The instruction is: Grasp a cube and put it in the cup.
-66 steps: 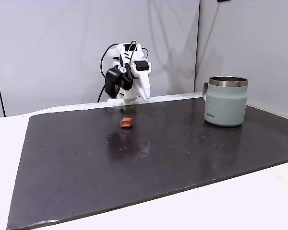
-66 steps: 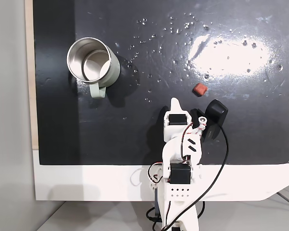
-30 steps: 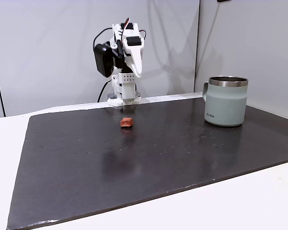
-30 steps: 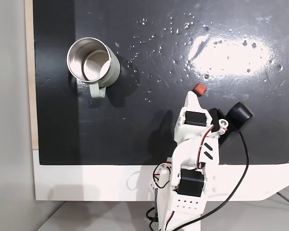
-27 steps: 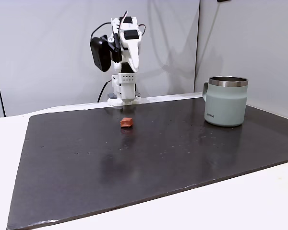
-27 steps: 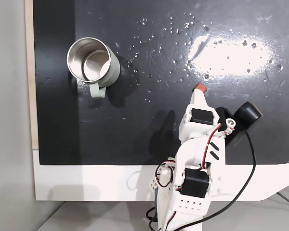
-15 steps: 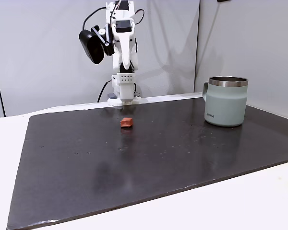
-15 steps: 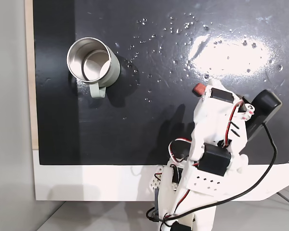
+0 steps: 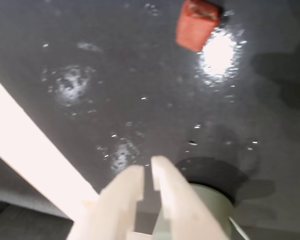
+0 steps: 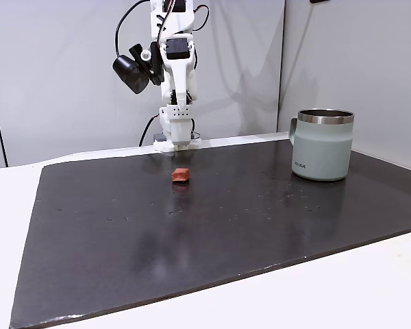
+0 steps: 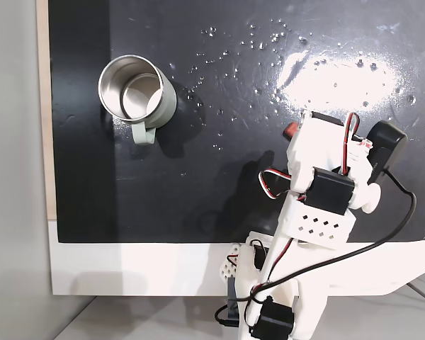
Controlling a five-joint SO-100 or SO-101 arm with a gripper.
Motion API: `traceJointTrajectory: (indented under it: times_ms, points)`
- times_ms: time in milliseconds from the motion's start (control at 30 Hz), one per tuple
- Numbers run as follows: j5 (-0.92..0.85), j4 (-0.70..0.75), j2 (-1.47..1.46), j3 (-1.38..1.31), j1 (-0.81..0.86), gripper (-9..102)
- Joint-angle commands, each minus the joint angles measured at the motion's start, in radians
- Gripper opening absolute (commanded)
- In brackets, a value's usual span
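Observation:
The cube [image 10: 181, 175] is a tiny reddish-brown block lying on the black mat a little in front of the arm's base. The wrist view has the cube [image 9: 197, 25] at its top edge. In a fixed view from above, only a red sliver of the cube [image 11: 290, 131] shows beside the arm. The cup [image 10: 322, 145], pale grey-green with a steel rim, stands upright at the mat's right; from above the cup [image 11: 168, 105] is at upper left, handle toward the arm. My gripper [image 9: 147, 172] is shut and holds nothing. The gripper [image 10: 183, 92] hangs high above the cube, and from above the gripper [image 11: 313, 122] overlaps it.
The black mat [image 10: 192, 233] covers most of the white table [image 10: 370, 288]; bright glare lies on the mat [image 11: 198, 177] beyond the cube. A pale rounded shape [image 9: 210, 210] behind my fingers is the cup. The black wrist camera [image 10: 127, 72] juts left of the arm as seen from the front.
The arm has unfolded from a low crouch near its base to a tall upright pose and swung over the cube. Cube and cup have not moved.

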Motion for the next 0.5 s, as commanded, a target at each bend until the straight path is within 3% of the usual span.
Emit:
traceJointTrajectory:
  times_ms: [0,467]
  points:
    - [0.026,0.029,-0.026,-0.069,-0.002,0]
    - [0.052,0.037,-0.279,-0.133,0.021,0]
